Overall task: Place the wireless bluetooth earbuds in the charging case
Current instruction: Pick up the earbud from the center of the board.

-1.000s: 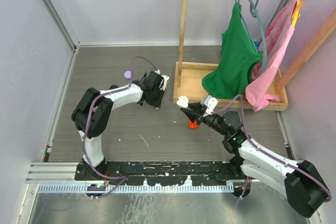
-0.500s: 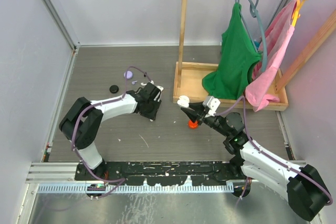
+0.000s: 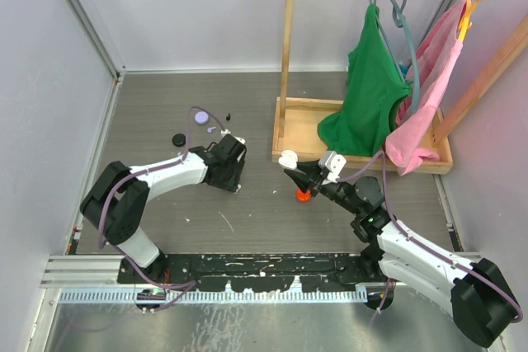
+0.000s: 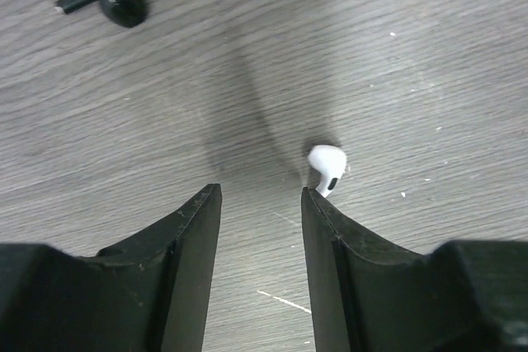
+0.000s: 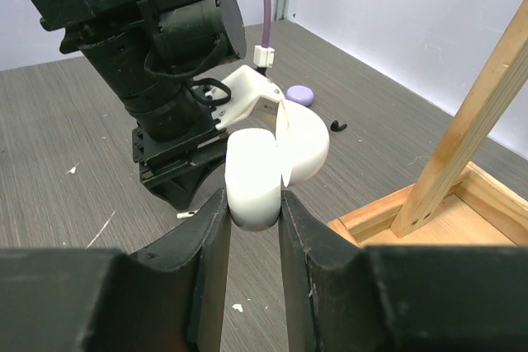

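The left gripper stands low over the table with its jaws partly apart. A clear strip of bare wood-grain shows between the two dark fingers, and nothing sits in that gap. The white earbud lies on the table just off the tip of the finger on the right of the wrist view, stem pointing toward that finger; it is so close that I cannot tell whether they touch. A black earbud lies on its side well apart from it, at the far left of the same view.

The right gripper is clamped on the charging case — a white rounded shell with its lid hinged up and open; the fingers press on its two sides and hold it lifted off the table. From above, the case hangs near the corner of the wooden rack; a red round thing sits on the table beneath the gripper.

Beyond the left gripper lie a lilac disc and a black disc — both apart from either gripper. A green garment and a pink garment hang from the rack's rail.
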{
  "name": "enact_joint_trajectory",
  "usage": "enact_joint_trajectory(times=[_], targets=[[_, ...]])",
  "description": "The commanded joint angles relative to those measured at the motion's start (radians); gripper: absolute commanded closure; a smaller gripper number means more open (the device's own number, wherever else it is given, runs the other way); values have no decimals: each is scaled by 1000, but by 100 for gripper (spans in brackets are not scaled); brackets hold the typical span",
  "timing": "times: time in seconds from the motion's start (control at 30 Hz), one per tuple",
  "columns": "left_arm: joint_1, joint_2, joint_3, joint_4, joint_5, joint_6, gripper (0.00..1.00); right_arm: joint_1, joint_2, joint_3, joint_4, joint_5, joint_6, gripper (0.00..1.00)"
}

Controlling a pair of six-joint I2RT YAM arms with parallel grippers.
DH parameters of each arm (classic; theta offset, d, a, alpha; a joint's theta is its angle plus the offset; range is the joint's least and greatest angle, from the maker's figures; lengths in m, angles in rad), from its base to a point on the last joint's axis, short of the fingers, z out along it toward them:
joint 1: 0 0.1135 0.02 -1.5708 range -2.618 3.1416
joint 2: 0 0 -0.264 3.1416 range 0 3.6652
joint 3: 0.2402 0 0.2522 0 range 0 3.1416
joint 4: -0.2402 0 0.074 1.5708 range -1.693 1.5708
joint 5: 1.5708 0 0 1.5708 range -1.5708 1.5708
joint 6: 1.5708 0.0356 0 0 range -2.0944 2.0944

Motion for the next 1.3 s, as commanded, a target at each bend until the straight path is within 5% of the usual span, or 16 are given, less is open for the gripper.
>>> enact_joint_trajectory(times=[0.0, 0.37, 0.77, 1.27], targets=[[24, -55, -3, 0, -71, -28, 54, 1, -9, 1, 71, -13, 15, 99], [23, -139, 52, -57, 111, 24, 52, 0, -30, -3, 62, -6, 12, 99], [-40, 87, 296, -261, 146, 361, 51, 0, -38, -9, 60, -10, 13, 99], [-41, 247, 410, -334, 162, 497, 59, 1, -37, -10, 54, -18, 12, 99]])
